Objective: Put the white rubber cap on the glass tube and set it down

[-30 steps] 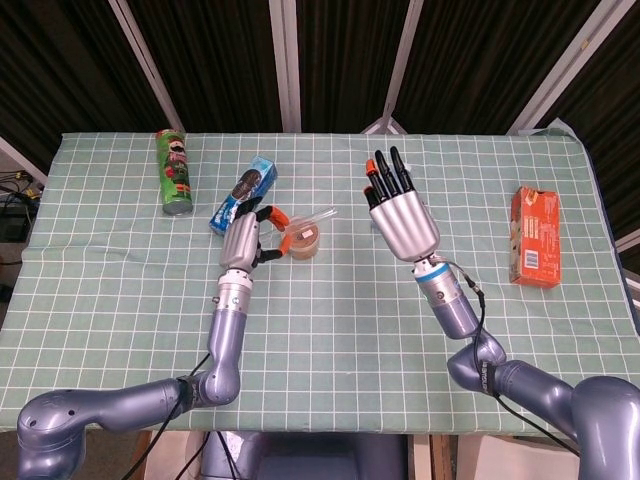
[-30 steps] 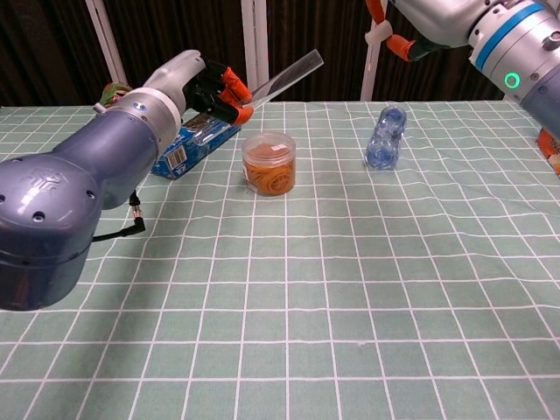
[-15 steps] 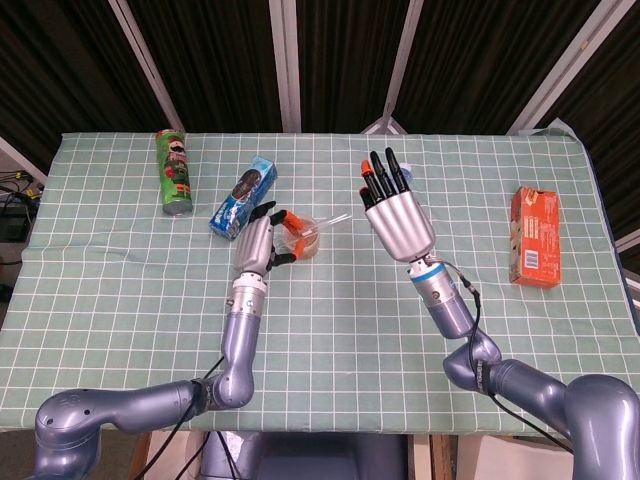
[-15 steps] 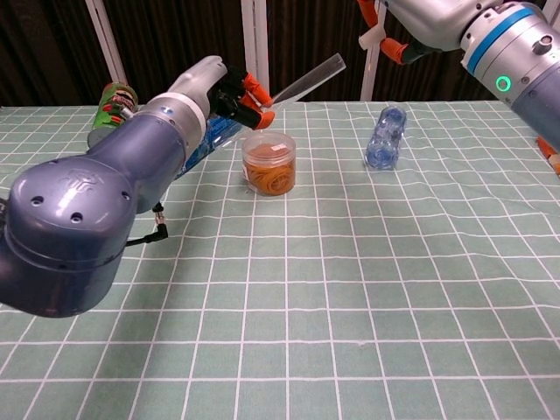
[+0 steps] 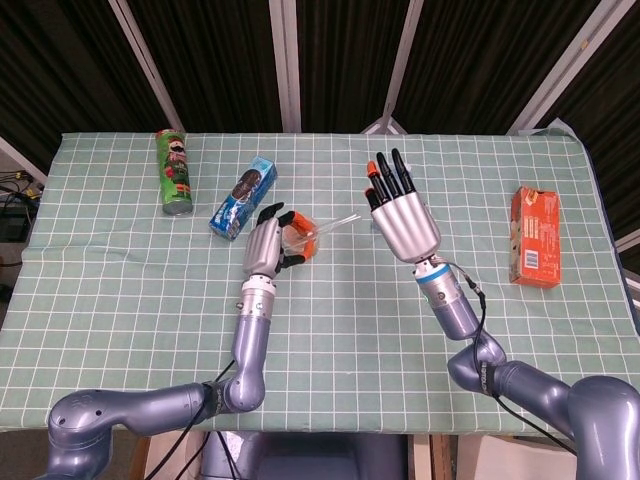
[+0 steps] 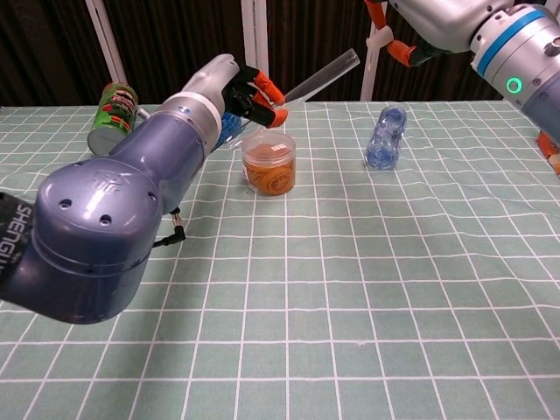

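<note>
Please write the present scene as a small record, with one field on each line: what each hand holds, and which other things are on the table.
left hand: left hand holds the clear glass tube in the air, its free end pointing toward the right hand
right hand: right hand is raised, pinching the white rubber cap
cap on tube: not yet
under the tube: clear round plastic jar of orange rubber bands
other things: green cylindrical chip can; blue cookie package; crumpled clear plastic bottle; orange cardboard box
surface: table with green checked cloth

The left hand (image 5: 265,245) carried the glass tube (image 6: 322,75) rightward.
</note>
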Action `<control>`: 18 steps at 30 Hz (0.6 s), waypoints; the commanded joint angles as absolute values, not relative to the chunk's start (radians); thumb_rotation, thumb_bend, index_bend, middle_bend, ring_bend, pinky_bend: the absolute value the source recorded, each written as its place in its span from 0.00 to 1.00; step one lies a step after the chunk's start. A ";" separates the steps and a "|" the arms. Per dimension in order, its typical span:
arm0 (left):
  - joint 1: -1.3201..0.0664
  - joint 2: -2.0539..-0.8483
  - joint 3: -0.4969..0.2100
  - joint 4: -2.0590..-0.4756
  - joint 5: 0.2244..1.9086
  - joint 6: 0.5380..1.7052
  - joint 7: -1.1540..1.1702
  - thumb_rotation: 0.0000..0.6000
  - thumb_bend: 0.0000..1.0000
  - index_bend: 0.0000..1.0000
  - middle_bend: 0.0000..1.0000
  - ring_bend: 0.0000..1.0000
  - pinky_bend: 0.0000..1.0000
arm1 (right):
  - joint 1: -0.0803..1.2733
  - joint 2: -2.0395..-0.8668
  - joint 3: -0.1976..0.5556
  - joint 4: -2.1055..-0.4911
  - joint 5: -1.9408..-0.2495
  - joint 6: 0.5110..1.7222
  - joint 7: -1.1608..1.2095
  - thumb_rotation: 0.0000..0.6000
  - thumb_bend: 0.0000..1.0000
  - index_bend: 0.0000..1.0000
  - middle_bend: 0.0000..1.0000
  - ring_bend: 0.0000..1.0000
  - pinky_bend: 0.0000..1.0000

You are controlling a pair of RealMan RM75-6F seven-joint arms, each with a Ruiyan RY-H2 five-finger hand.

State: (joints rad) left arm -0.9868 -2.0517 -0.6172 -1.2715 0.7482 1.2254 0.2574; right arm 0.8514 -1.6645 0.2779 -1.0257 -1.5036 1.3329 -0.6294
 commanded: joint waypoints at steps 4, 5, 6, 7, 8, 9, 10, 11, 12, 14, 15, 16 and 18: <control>-0.990 -2.064 -0.623 -1.263 0.747 1.232 0.255 1.00 0.79 0.54 0.50 0.11 0.00 | 0.848 -1.666 0.273 -1.024 -1.504 1.338 -0.622 1.00 0.49 0.65 0.23 0.10 0.09; -0.991 -2.065 -0.624 -1.261 0.746 1.233 0.255 1.00 0.79 0.54 0.50 0.11 0.00 | 0.848 -1.666 0.273 -1.024 -1.504 1.338 -0.621 1.00 0.49 0.65 0.23 0.10 0.09; -0.991 -2.066 -0.625 -1.261 0.746 1.233 0.254 1.00 0.79 0.54 0.50 0.11 0.00 | 0.848 -1.666 0.273 -1.025 -1.504 1.339 -0.621 1.00 0.49 0.65 0.23 0.10 0.09; -0.992 -2.068 -0.626 -1.259 0.745 1.234 0.255 1.00 0.79 0.54 0.50 0.11 0.00 | 0.848 -1.665 0.272 -1.025 -1.504 1.339 -0.620 1.00 0.49 0.65 0.23 0.10 0.09; -0.992 -2.069 -0.627 -1.258 0.745 1.235 0.255 1.00 0.79 0.54 0.50 0.11 0.00 | 0.848 -1.665 0.272 -1.026 -1.504 1.340 -0.620 1.00 0.49 0.65 0.23 0.10 0.09; -0.993 -2.070 -0.629 -1.258 0.745 1.236 0.255 1.00 0.79 0.54 0.50 0.11 0.00 | 0.848 -1.665 0.272 -1.027 -1.504 1.341 -0.620 1.00 0.49 0.65 0.23 0.10 0.09; -0.993 -2.071 -0.630 -1.258 0.745 1.236 0.255 1.00 0.79 0.54 0.50 0.11 0.00 | 0.848 -1.665 0.272 -1.029 -1.504 1.341 -0.619 1.00 0.49 0.65 0.23 0.10 0.09; -0.994 -2.071 -0.631 -1.257 0.745 1.237 0.255 1.00 0.79 0.54 0.50 0.11 0.00 | 0.847 -1.665 0.271 -1.030 -1.503 1.341 -0.620 1.00 0.49 0.65 0.23 0.10 0.09; -0.994 -2.072 -0.631 -1.257 0.745 1.237 0.255 1.00 0.79 0.54 0.50 0.11 0.00 | 0.847 -1.665 0.270 -1.031 -1.503 1.341 -0.620 1.00 0.49 0.65 0.23 0.10 0.09; -0.994 -2.073 -0.632 -1.257 0.744 1.236 0.255 1.00 0.79 0.54 0.50 0.11 0.00 | 0.846 -1.665 0.269 -1.033 -1.503 1.341 -0.621 1.00 0.49 0.65 0.23 0.10 0.09; -0.994 -2.073 -0.633 -1.257 0.745 1.237 0.257 1.00 0.79 0.54 0.50 0.11 0.00 | 0.846 -1.666 0.267 -1.034 -1.503 1.342 -0.622 1.00 0.49 0.65 0.23 0.10 0.09; -0.995 -2.074 -0.634 -1.256 0.744 1.237 0.257 1.00 0.79 0.54 0.50 0.11 0.00 | 0.845 -1.667 0.266 -1.035 -1.503 1.342 -0.622 1.00 0.49 0.65 0.23 0.10 0.09; -0.996 -2.076 -0.637 -1.256 0.742 1.237 0.257 1.00 0.79 0.54 0.50 0.11 0.00 | 0.846 -1.668 0.266 -1.037 -1.504 1.342 -0.623 1.00 0.49 0.65 0.23 0.10 0.09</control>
State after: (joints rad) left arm -0.9956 -2.0754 -0.6361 -1.2559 0.7428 1.2367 0.2571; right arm 0.8457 -1.6679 0.2656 -1.0366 -1.5036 1.3422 -0.6234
